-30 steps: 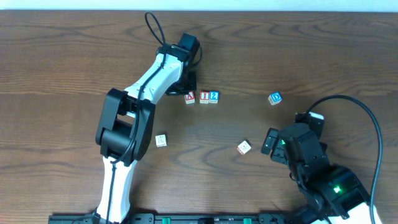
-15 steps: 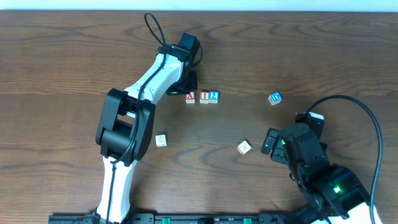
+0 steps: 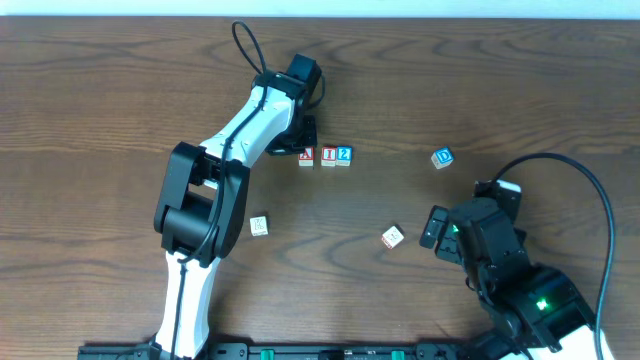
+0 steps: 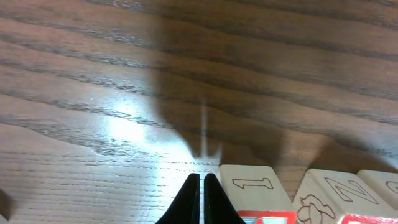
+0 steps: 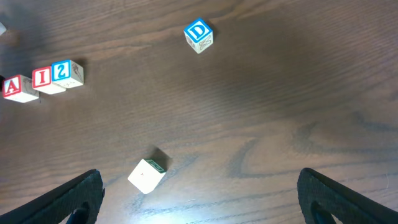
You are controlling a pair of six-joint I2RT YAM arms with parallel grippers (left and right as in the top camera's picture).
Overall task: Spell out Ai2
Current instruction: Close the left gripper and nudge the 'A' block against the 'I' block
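Observation:
Three small wooden blocks stand in a row on the table: a red A block [image 3: 306, 156], a red I block [image 3: 328, 156] and a blue 2 block [image 3: 344, 155]. They also show in the right wrist view, the A block [image 5: 18, 88], the I block [image 5: 45, 79] and the 2 block [image 5: 67, 72]. My left gripper [image 3: 300, 140] is shut and empty, its tips [image 4: 202, 193] on the table just left of the A block [image 4: 258, 196]. My right gripper [image 5: 199, 193] is open and empty, above the table at the front right.
A blue D block [image 3: 442, 157] lies to the right of the row. A plain-topped block [image 3: 393, 237] lies near my right gripper and shows in the right wrist view [image 5: 147, 175]. Another block [image 3: 259, 226] lies left of centre.

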